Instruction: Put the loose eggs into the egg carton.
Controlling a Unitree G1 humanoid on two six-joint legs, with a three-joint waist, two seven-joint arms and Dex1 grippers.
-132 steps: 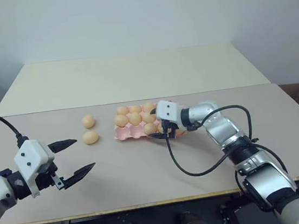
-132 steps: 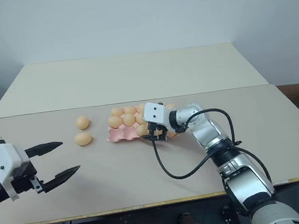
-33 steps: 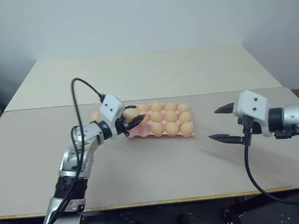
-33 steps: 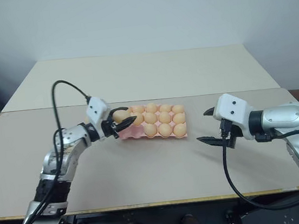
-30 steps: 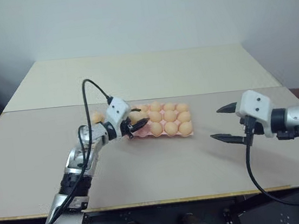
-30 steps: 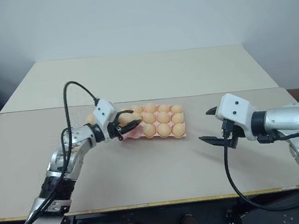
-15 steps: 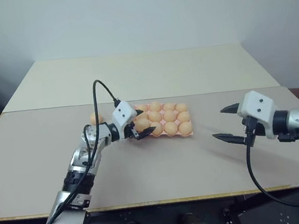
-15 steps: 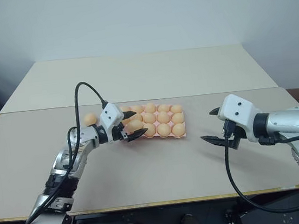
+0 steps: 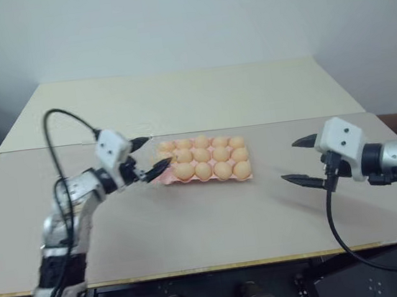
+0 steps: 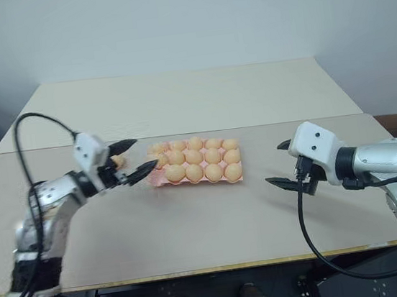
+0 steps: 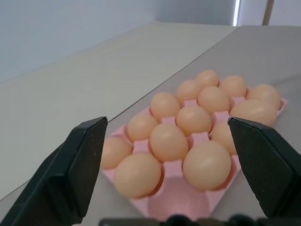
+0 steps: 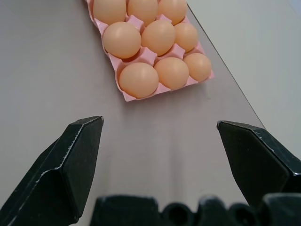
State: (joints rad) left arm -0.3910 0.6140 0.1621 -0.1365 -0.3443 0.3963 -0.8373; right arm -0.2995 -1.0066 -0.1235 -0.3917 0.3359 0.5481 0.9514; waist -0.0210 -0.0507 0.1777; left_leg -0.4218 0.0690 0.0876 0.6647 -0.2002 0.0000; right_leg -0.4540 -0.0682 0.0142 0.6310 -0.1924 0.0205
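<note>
1. We see the left end effector [image 9: 147,157] with its black fingers spread wide and empty, level at the near corner of the pink moulded egg carton [image 11: 176,205], likely clear of a placement.
2. One pale orange-tan loose egg [image 10: 118,160] lies just behind it, outside the carton.
3. The right end effector [image 9: 303,160] hangs wide, well apart, probably waiting.
4. The beige worktop [image 9: 207,220] meets a plain pale wall [image 9: 168,22].
</note>
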